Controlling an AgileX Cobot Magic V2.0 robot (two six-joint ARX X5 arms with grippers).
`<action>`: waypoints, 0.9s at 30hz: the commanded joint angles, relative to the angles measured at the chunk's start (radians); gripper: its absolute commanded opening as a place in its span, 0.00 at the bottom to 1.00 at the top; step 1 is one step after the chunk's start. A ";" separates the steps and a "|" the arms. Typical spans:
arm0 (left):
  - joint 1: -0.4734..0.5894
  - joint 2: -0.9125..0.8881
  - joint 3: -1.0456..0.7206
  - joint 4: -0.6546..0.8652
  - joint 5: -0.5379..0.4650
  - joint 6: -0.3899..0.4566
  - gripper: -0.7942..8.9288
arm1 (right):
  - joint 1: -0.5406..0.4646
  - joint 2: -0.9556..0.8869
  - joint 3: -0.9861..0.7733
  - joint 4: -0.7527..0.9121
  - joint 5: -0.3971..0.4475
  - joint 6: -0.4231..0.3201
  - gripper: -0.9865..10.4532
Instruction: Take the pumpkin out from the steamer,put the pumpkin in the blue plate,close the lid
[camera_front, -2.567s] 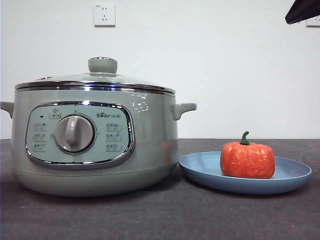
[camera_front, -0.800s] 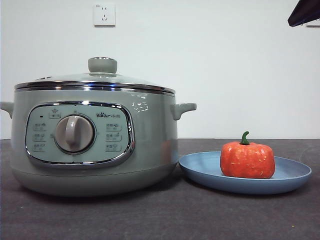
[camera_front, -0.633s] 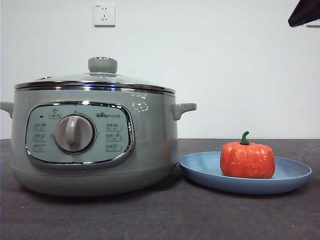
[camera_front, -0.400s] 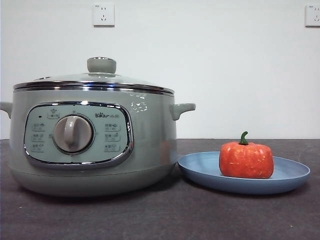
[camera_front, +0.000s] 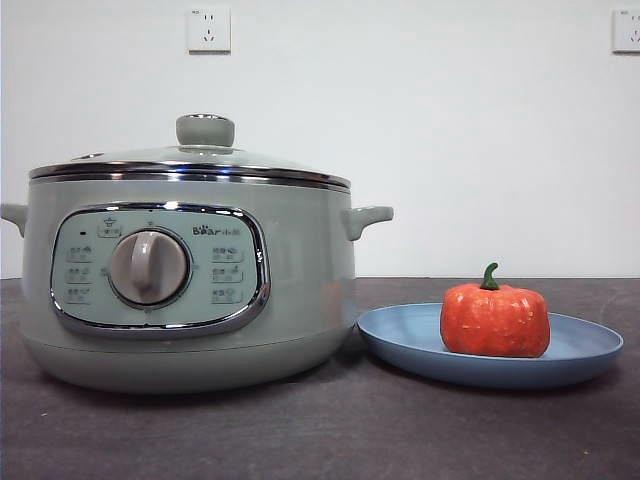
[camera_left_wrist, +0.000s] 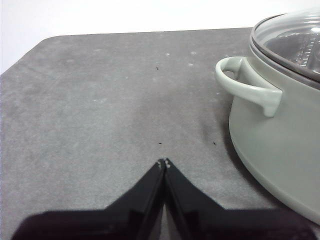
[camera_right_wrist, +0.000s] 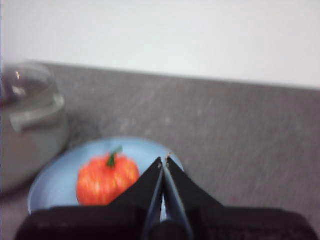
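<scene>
The sage-green steamer (camera_front: 190, 285) stands on the left of the table with its glass lid (camera_front: 190, 160) seated on top. To its right the orange pumpkin (camera_front: 494, 320) rests upright in the blue plate (camera_front: 580, 355). Neither arm shows in the front view. My left gripper (camera_left_wrist: 164, 162) is shut and empty over bare table, beside the steamer (camera_left_wrist: 280, 125) and its side handle. My right gripper (camera_right_wrist: 163, 160) is shut and empty, raised in front of the pumpkin (camera_right_wrist: 107, 179) on the plate (camera_right_wrist: 55, 182); that view is blurred.
A grey mat (camera_front: 330, 430) covers the table. Two wall sockets (camera_front: 208, 29) hang on the white wall behind. In the left wrist view the mat's rounded corner (camera_left_wrist: 47, 42) lies beyond the gripper.
The black arm tip at the top right corner of the front view has withdrawn out of the picture. The steamer, lid, pumpkin and plate have not moved.
</scene>
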 joint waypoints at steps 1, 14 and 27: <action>0.004 -0.002 -0.014 -0.004 0.000 -0.006 0.08 | 0.000 -0.004 -0.052 0.021 -0.001 -0.006 0.09; 0.004 -0.002 -0.014 -0.005 0.000 -0.006 0.08 | 0.000 -0.003 -0.079 0.018 0.166 0.108 0.09; 0.004 -0.002 -0.014 -0.005 0.000 -0.006 0.08 | 0.000 -0.003 -0.079 0.018 0.169 0.108 0.09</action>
